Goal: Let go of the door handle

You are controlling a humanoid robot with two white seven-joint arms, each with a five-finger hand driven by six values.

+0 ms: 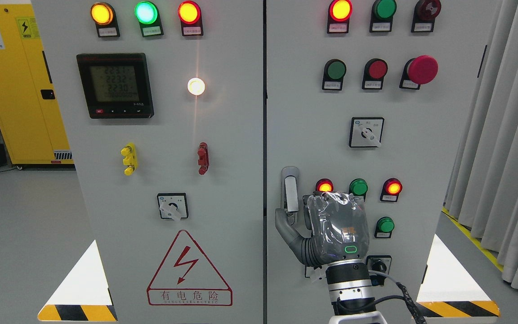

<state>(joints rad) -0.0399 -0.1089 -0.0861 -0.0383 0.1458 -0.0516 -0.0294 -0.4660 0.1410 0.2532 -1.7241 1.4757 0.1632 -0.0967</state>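
Note:
The silver door handle point(291, 191) stands upright at the left edge of the right cabinet door point(421, 171). My right hand point(336, 227), wrapped in clear plastic, comes up from the bottom edge with its back toward the camera, just right of and below the handle. Its thumb point(284, 227) is spread out to the left and reaches under the handle's lower end. The handle's grip shows free above the thumb, with nothing closed around it. The other fingers are hidden behind the hand. The left arm does not show.
Around the hand sit lit red lamps point(325, 186), green buttons point(358, 187) and a rotary switch point(378, 265). The left door point(223, 180) carries a meter, lamps and a red warning triangle. A yellow cabinet point(20, 81) stands far left, grey curtains point(506, 135) right.

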